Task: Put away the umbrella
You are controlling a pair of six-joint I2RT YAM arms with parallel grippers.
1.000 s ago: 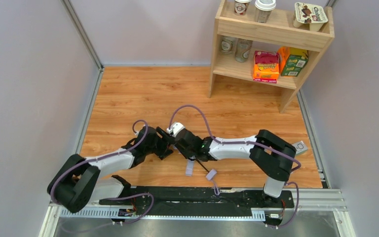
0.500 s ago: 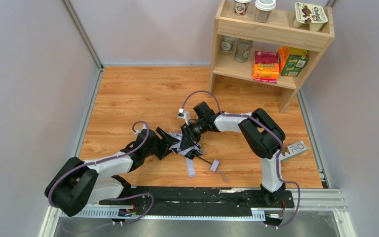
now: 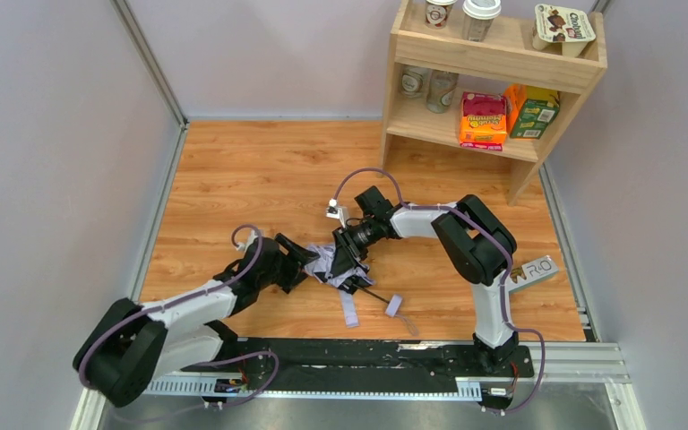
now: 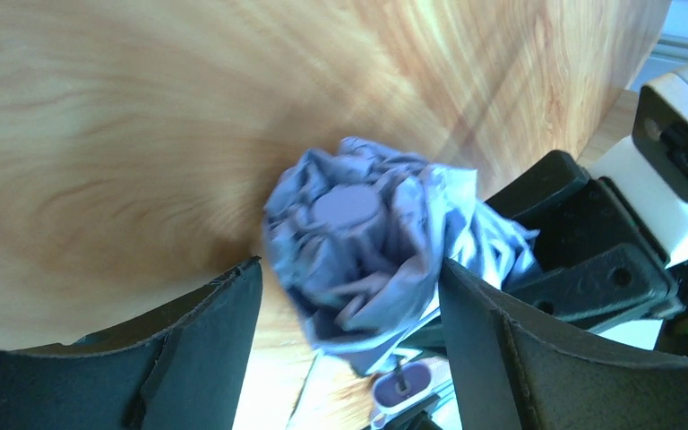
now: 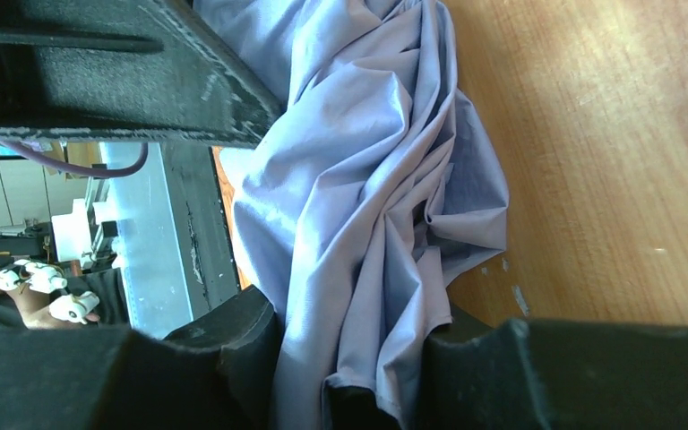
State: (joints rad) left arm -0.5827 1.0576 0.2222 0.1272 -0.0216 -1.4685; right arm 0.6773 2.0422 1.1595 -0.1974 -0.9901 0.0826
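The umbrella (image 3: pixel 326 265) is a crumpled pale lavender bundle lying on the wooden floor between my two grippers. Its slim black shaft (image 3: pixel 374 295) with its handle and one fabric strap (image 3: pixel 349 310) trail toward the near edge. My right gripper (image 3: pixel 346 257) comes in from the far right and is shut on the umbrella's fabric (image 5: pixel 367 197), which fills the gap at the right gripper (image 5: pixel 349 345). My left gripper (image 3: pixel 305 259) is open at the bundle's left end. In the left wrist view the umbrella's round cap end (image 4: pixel 349 208) sits just beyond the open left gripper (image 4: pixel 349 273).
A wooden shelf (image 3: pixel 493 61) stands at the back right with cups, jars and snack boxes (image 3: pixel 484 120). Grey walls close in both sides. A black rail (image 3: pixel 358 354) runs along the near edge, and a small grey block (image 3: pixel 536 269) lies by the right arm.
The right arm turned its wrist at the umbrella and gripped its fabric. The left gripper has drawn back slightly to the left.
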